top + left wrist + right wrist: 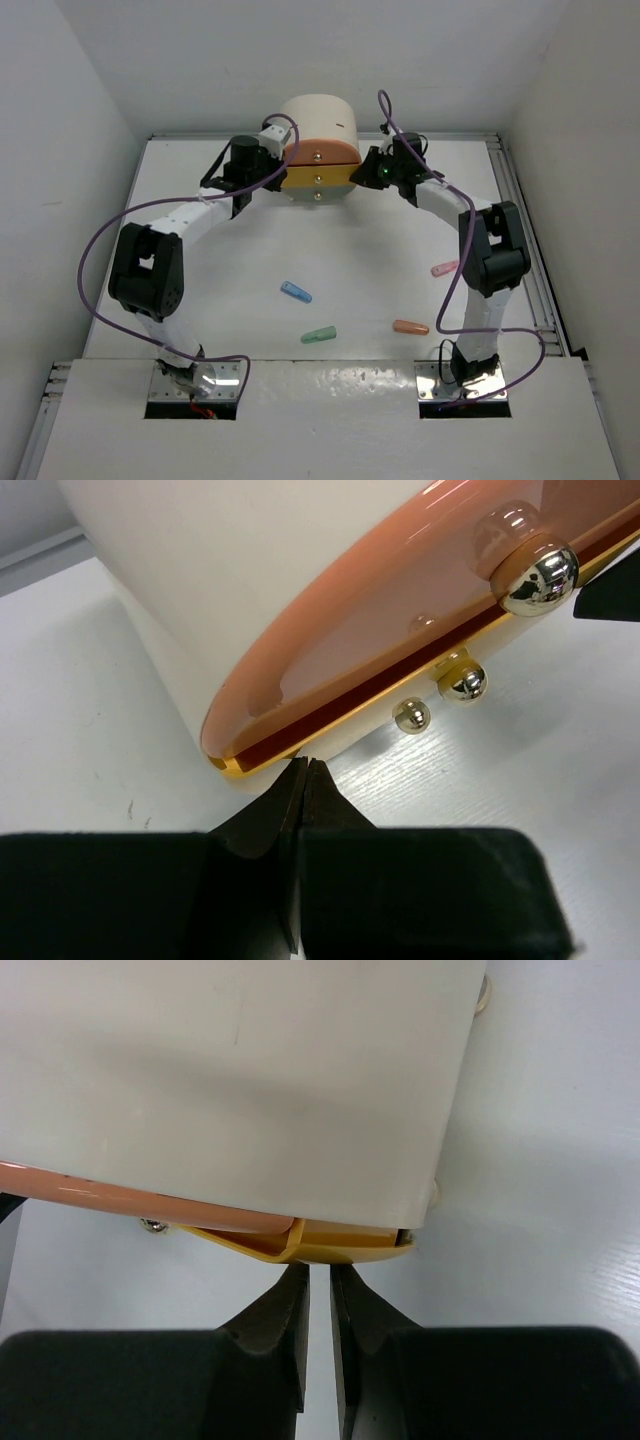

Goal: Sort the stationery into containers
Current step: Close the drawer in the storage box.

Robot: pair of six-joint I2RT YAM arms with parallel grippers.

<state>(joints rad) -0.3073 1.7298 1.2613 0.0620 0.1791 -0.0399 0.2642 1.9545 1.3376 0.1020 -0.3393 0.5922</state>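
The cream arch-topped cabinet (318, 112) stands at the back centre, its peach drawer (322, 153) above the orange-yellow drawer (318, 178). My left gripper (283, 166) is shut and empty, tips (305, 766) at the yellow drawer's left corner (232, 767). My right gripper (358, 176) is at the drawers' right side. Its fingers (320, 1268) are nearly together with a thin slit, nothing between them, just under the yellow drawer's edge (335, 1248). On the table lie four short pens: blue (296, 292), green (319, 335), orange (410, 327) and pink (445, 268).
Round metal knobs (538, 578) (463, 683) stick out of the drawer fronts. White walls enclose the table on three sides. A metal rail (528, 240) runs along the right edge. Purple cables loop from both arms.
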